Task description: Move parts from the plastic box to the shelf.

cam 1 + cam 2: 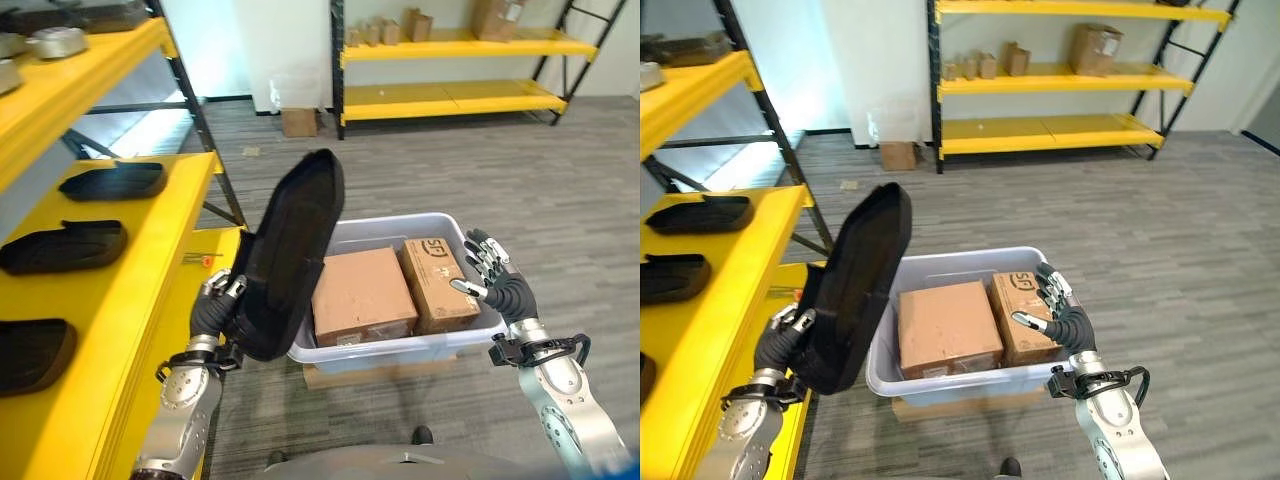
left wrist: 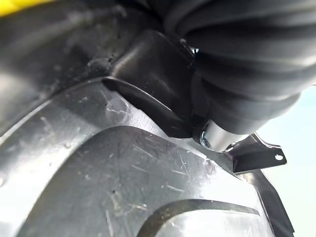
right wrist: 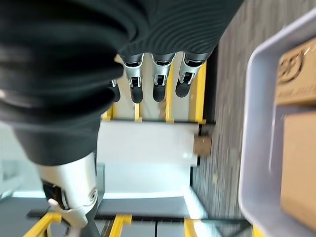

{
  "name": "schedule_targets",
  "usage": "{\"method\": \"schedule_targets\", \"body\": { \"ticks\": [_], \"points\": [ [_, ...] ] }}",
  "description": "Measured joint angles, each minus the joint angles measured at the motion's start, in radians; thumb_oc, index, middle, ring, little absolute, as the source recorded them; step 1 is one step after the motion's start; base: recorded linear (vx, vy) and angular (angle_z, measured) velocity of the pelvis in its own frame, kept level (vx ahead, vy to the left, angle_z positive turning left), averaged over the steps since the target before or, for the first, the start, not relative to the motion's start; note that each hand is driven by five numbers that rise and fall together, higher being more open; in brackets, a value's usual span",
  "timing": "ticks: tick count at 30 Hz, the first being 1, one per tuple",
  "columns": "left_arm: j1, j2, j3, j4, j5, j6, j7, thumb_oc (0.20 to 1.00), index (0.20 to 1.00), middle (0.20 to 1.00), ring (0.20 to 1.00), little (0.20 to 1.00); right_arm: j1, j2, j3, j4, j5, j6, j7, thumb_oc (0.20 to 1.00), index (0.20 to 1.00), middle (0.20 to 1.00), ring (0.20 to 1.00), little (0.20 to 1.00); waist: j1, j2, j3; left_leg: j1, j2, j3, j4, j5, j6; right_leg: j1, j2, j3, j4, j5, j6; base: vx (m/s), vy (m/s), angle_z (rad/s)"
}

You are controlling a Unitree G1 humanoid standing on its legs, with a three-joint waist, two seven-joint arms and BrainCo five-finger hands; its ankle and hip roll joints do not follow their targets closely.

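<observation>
While the left hand (image 1: 212, 312) grips the black moulded part (image 1: 290, 250) upright beside the plastic box (image 1: 452, 343), right hand (image 1: 497, 282) relaxed and empty: swing part leftward, level it, lay on yellow shelf (image 1: 150, 290) beyond.

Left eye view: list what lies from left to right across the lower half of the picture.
Yellow shelf with black parts → left hand holding a black part upright → plastic box → larger cardboard box → smaller cardboard box → right hand, open.
</observation>
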Motion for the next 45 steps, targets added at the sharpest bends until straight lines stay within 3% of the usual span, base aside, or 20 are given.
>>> {"method": "schedule_targets", "body": {
  "ticks": [4, 7, 8, 10, 11, 12, 14, 16, 19, 22, 27, 33, 35, 37, 38, 40, 42, 43, 44, 45],
  "points": [
    [0.005, -0.012, -0.024, -0.001, -0.062, 0.011, -0.009, 0.2, 0.2, 0.2, 0.2, 0.2, -0.038, -0.008, 0.07, 0.001, 0.009, 0.002, 0.019, 1.0, 1.0, 1.0, 1.0, 1.0, 0.023, 0.018, 0.007, -0.004, 0.035, -0.035, 0.008, 0.01, 0.005, 0.021, 0.044, -0.026, 0.006, -0.005, -0.016, -0.16, -0.225, 0.19],
    [-0.022, -0.056, -0.042, -0.015, -0.08, 0.012, -0.037, 0.2, 0.2, 0.2, 0.2, 0.2, -0.048, -0.032, 0.096, -0.01, 0.021, -0.001, 0.042, 1.0, 1.0, 1.0, 1.0, 1.0, 0.051, 0.027, 0.052, -0.108, 0.097, -0.16, 0.101, 0.025, -0.021, 0.005, 0.105, -0.105, 0.058, -0.056, -0.059, -0.22, -0.159, 0.85],
    [-0.012, -0.059, -0.052, -0.009, -0.088, 0.016, -0.039, 0.2, 0.2, 0.2, 0.2, 0.2, -0.064, -0.041, 0.1, 0.001, 0.022, -0.002, 0.045, 1.0, 1.0, 1.0, 1.0, 1.0, 0.08, 0.058, 0.076, -0.138, 0.105, -0.185, 0.106, 0.066, -0.034, 0.017, 0.13, -0.125, 0.067, -0.061, -0.072, -0.16, -0.101, 1.12],
    [-0.023, -0.042, -0.075, -0.004, -0.101, 0.031, -0.041, 0.2, 0.2, 0.2, 0.2, 0.2, -0.069, -0.057, 0.088, 0.008, 0.024, 0.001, 0.045, 1.0, 1.0, 1.0, 1.0, 1.0, 0.073, 0.042, 0.108, -0.201, 0.082, -0.213, 0.12, 0.134, -0.034, 0.003, 0.114, -0.155, 0.078, -0.079, -0.092, -0.24, -0.162, 1.16],
    [-0.018, -0.051, -0.077, 0.003, -0.101, 0.032, -0.043, 0.2, 0.2, 0.2, 0.2, 0.2, -0.077, -0.083, 0.086, 0.0, 0.024, -0.001, 0.042, 1.0, 1.0, 1.0, 1.0, 1.0, 0.078, 0.087, 0.115, -0.216, 0.085, -0.135, 0.112, 0.036, 0.108, 0.003, 0.144, -0.177, 0.098, -0.091, -0.111, -0.22, -0.124, 1.0],
    [-0.036, -0.038, -0.072, 0.011, -0.101, 0.034, -0.043, 0.2, 0.2, 0.2, 0.2, 0.2, -0.079, -0.085, 0.088, 0.002, 0.023, -0.001, 0.038, 1.0, 1.0, 1.0, 1.0, 1.0, 0.074, 0.079, 0.129, -0.218, 0.101, -0.092, 0.096, 0.0, 0.106, -0.006, 0.138, -0.167, 0.105, -0.11, -0.142, -0.13, -0.065, 1.0],
    [-0.059, 0.011, -0.051, 0.007, -0.101, 0.033, -0.043, 0.2, 0.2, 0.2, 0.2, 0.2, -0.085, -0.038, 0.087, 0.006, 0.022, 0.003, 0.039, 1.0, 1.0, 1.0, 1.0, 1.0, 0.092, -0.03, 0.148, -0.27, 0.028, -0.054, 0.283, -0.029, 0.085, -0.058, 0.038, -0.173, 0.13, -0.101, -0.139, -0.14, -0.054, 0.61],
    [-0.069, 0.013, -0.032, 0.009, -0.101, 0.034, -0.044, 0.2, 0.2, 0.2, 0.2, 0.2, -0.083, -0.043, 0.079, -0.028, 0.022, 0.001, 0.042, 1.0, 1.0, 1.0, 1.0, 1.0, 0.081, -0.066, 0.155, -0.278, -0.02, -0.04, 0.513, -0.113, 0.092, -0.023, -0.001, -0.203, 0.059, -0.081, -0.152, -0.05, 0.067, 0.48],
    [-0.114, -0.013, -0.044, 0.006, -0.1, 0.033, -0.06, 0.2, 0.2, 0.2, 0.2, 0.2, -0.07, -0.042, 0.049, -0.035, 0.027, -0.001, 0.046, 1.0, 1.0, 1.0, 1.0, 1.0, 0.01, -0.02, 0.14, -0.112, -0.019, 0.004, 0.347, -0.22, 0.055, -0.004, 0.001, -0.259, 0.064, -0.032, -0.086, 0.05, 0.187, 0.9],
    [-0.119, 0.02, -0.044, 0.004, -0.1, 0.035, -0.061, 0.2, 0.2, 0.2, 0.2, 0.2, -0.033, 0.034, 0.035, -0.019, 0.027, 0.008, 0.055, 1.0, 1.0, 1.0, 1.0, 1.0, 0.013, -0.067, 0.125, -0.1, -0.085, 0.022, 0.225, -0.148, 0.059, 0.001, -0.056, -0.279, 0.042, -0.046, -0.049, 0.09, 0.209, 0.56],
    [-0.114, 0.083, -0.02, -0.001, -0.098, 0.033, -0.059, 0.2, 0.2, 0.2, 0.2, 0.2, -0.043, 0.074, 0.035, 0.019, 0.027, 0.008, 0.054, 1.0, 1.0, 1.0, 1.0, 1.0, 0.043, -0.116, 0.078, -0.106, -0.143, -0.013, 0.218, -0.135, 0.078, -0.002, -0.105, -0.276, 0.079, 0.01, -0.049, 0.01, 0.25, 0.36],
    [-0.079, 0.045, 0.001, 0.006, -0.058, 0.032, -0.057, 0.2, 0.2, 0.2, 0.2, 0.2, -0.05, 0.077, 0.051, 0.047, 0.025, 0.015, 0.051, 1.0, 1.0, 1.0, 1.0, 1.0, 0.059, -0.097, 0.096, -0.15, -0.218, -0.026, 0.319, -0.213, 0.153, -0.017, -0.203, -0.273, 0.152, 0.099, -0.083, 0.05, 0.322, 0.19],
    [-0.113, 0.041, -0.02, 0.05, -0.057, 0.03, -0.054, 0.2, 0.2, 0.2, 0.2, 0.2, -0.043, 0.073, 0.062, 0.044, 0.025, 0.019, 0.039, 1.0, 1.0, 1.0, 1.0, 1.0, 0.016, -0.078, 0.11, -0.177, -0.262, -0.087, 0.338, -0.205, 0.207, -0.074, -0.25, -0.129, 0.297, 0.135, -0.096, 0.01, 0.155, 0.81],
    [-0.127, 0.041, -0.039, 0.072, -0.048, 0.03, -0.043, 0.2, 0.2, 0.2, 0.2, 0.2, -0.047, 0.07, 0.112, 0.053, 0.029, 0.035, 0.04, 1.0, 1.0, 1.0, 1.0, 1.0, 0.009, -0.056, 0.108, -0.156, -0.255, -0.117, 0.27, -0.167, 0.221, -0.199, -0.162, 0.152, 0.41, 0.008, -0.021, 0.04, 0.15, 0.56],
    [-0.135, 0.056, -0.028, 0.072, -0.041, 0.031, -0.035, 0.2, 0.2, 0.2, 0.2, 0.2, -0.077, 0.071, 0.149, 0.053, 0.03, 0.04, 0.051, 1.0, 1.0, 1.0, 1.0, 1.0, 0.005, -0.047, 0.118, -0.155, -0.238, -0.131, 0.235, -0.139, 0.229, -0.253, -0.03, 0.299, 0.448, -0.079, 0.003, 0.04, 0.115, 0.22],
    [-0.149, 0.08, -0.031, 0.072, -0.018, 0.031, -0.036, 0.2, 0.2, 0.2, 0.2, 0.2, -0.091, 0.07, 0.157, 0.052, 0.03, 0.041, 0.061, 1.0, 1.0, 1.0, 1.0, 1.0, -0.004, -0.071, 0.134, -0.102, -0.244, -0.149, 0.15, -0.084, 0.245, -0.283, 0.131, 0.292, 0.488, -0.183, -0.067, 0.03, 0.063, 0.45],
    [-0.143, 0.061, -0.042, 0.071, -0.018, 0.031, -0.036, 0.2, 0.2, 0.2, 0.2, 0.2, -0.091, 0.068, 0.155, 0.056, 0.04, 0.04, 0.066, 1.0, 1.0, 1.0, 1.0, 1.0, -0.013, -0.081, 0.129, -0.07, -0.264, -0.169, 0.115, -0.078, 0.249, -0.272, 0.23, 0.227, 0.464, -0.2, -0.103, -0.01, -0.006, 0.39],
    [-0.139, 0.046, -0.047, 0.068, -0.015, 0.032, -0.036, 0.2, 0.2, 0.2, 0.2, 0.2, -0.09, 0.065, 0.158, 0.055, 0.048, 0.04, 0.072, 1.0, 1.0, 1.0, 1.0, 1.0, -0.012, -0.087, 0.127, -0.059, -0.282, -0.176, 0.11, -0.072, 0.242, -0.243, 0.24, 0.186, 0.394, -0.184, -0.115, -0.03, -0.031, 0.46],
    [-0.126, 0.027, -0.052, 0.04, 0.004, 0.038, -0.036, 0.2, 0.2, 0.2, 0.2, 0.2, -0.105, 0.056, 0.154, 0.07, 0.054, 0.042, 0.082, 1.0, 1.0, 1.0, 1.0, 1.0, -0.009, -0.098, 0.119, -0.034, -0.314, -0.192, 0.101, -0.074, 0.235, -0.123, 0.22, 0.128, 0.178, -0.094, -0.176, -0.04, -0.105, 0.36],
    [-0.122, 0.025, -0.045, 0.012, 0.01, 0.039, -0.038, 0.2, 0.2, 0.2, 0.2, 0.2, -0.116, 0.056, 0.155, 0.07, 0.067, 0.042, 0.083, 1.0, 1.0, 1.0, 1.0, 1.0, -0.007, -0.091, 0.12, -0.033, -0.313, -0.194, 0.101, -0.079, 0.228, -0.093, 0.224, 0.112, 0.116, -0.066, -0.175, 0.01, -0.114, 0.4]
  ]
}}
